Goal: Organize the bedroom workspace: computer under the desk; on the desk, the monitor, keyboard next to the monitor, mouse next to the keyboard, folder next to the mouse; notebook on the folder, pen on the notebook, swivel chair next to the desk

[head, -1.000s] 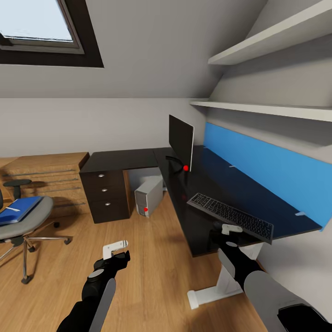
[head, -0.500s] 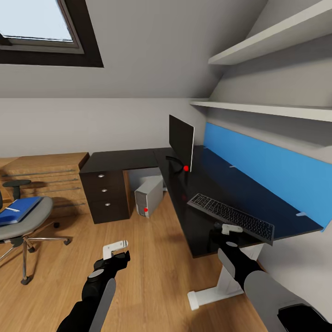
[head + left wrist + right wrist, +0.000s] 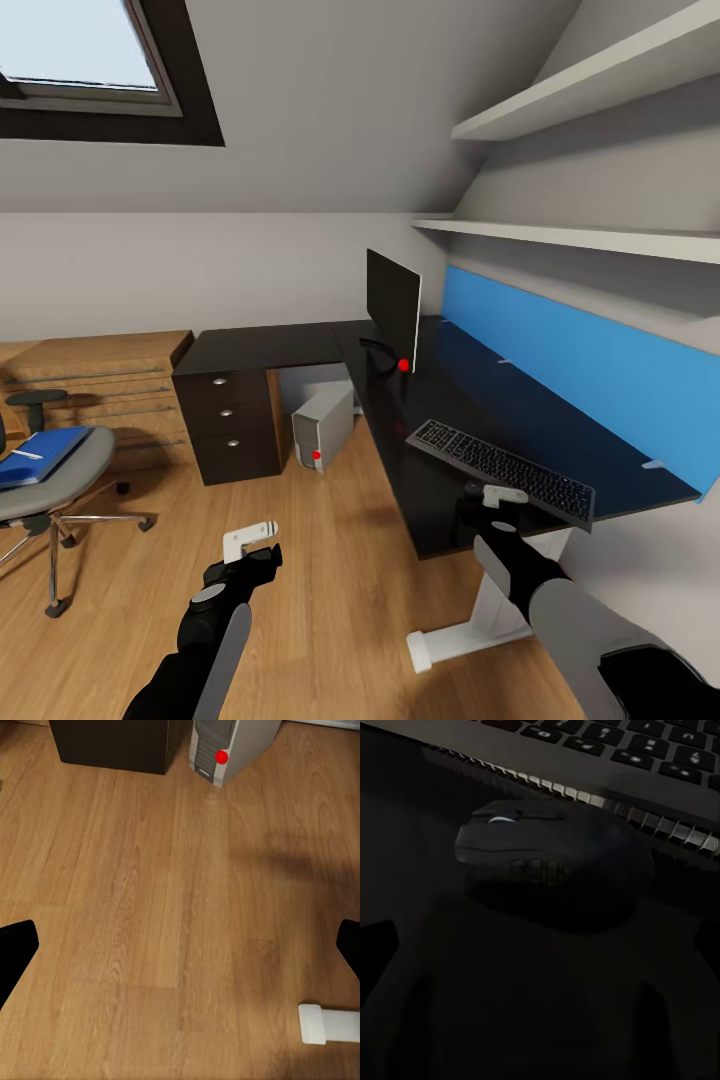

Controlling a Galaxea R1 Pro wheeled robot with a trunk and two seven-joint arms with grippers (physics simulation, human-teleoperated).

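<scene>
Got the right gripper parked at the desk edge, fingers spread wide with nothing between them. The mouse sits on the desktop straight ahead of them, just beside the keyboard. If it still needs nudging, I'd keep it low and slow so I don't bump the keyboard. Left gripper hangs open and empty over bare floor, the computer well ahead of it.

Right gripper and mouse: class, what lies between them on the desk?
Nothing. In the right wrist view only bare black desk top separates the right gripper from the mouse, which sits beside the keyboard.
</scene>
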